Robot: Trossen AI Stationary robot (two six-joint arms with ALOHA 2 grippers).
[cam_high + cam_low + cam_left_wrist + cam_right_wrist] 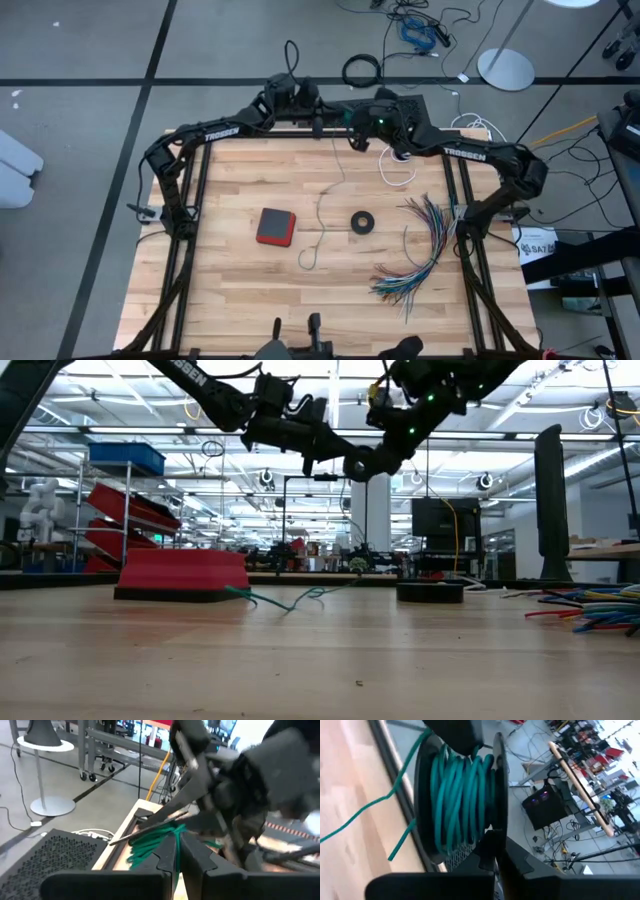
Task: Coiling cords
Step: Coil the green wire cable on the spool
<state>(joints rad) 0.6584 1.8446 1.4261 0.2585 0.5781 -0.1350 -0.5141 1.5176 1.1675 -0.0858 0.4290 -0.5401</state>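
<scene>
My right pincer (358,133) is clamped on the teal-green cord (460,795) coil above the worktop's (230,290) far edge; my left pincer (322,124), nearly closed, touches it. I'd keep the trailing tail taut, laying loops evenly.

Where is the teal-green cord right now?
In the high view the teal-green cord trails down mid-table between the red block and black ring; its upper end is wound in loops on a black spool held by the right gripper.
</scene>
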